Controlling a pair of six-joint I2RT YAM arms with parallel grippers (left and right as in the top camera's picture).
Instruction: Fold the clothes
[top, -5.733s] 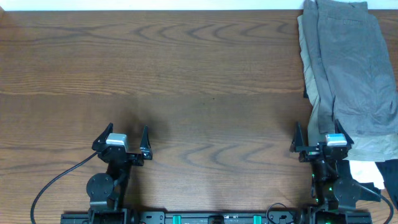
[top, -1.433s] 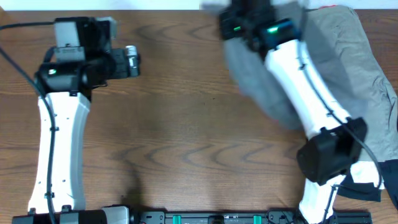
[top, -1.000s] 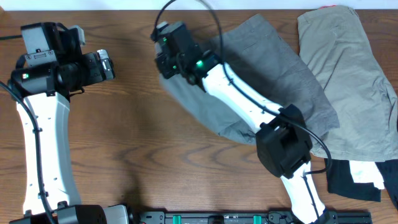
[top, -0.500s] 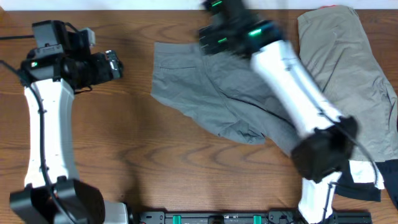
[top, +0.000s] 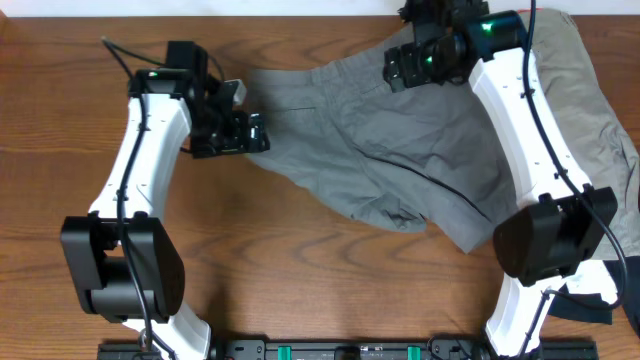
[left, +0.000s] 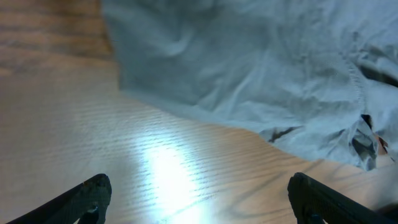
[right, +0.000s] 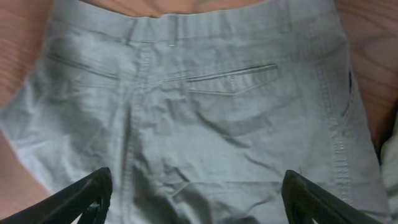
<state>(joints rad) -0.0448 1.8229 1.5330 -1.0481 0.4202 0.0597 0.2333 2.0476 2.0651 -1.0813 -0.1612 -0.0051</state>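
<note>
Two end effectors, both released: left end effector (left: 200, 202) just off the grey shorts (top: 380, 150), right end effector (right: 196, 199) above the back pocket (right: 233, 78). Shorts lie rumpled mid-bench (top: 300, 280) — pull flat before folding.

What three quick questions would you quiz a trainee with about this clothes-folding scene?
1. True or false: the right gripper is shut on the grey shorts.
2. The left gripper is: A) open over the table, B) shut on cloth, C) out of view.
3. Fill in: the khaki shorts lie on the ___ arm's side.
Key: 1 false; 2 A; 3 right.
</note>
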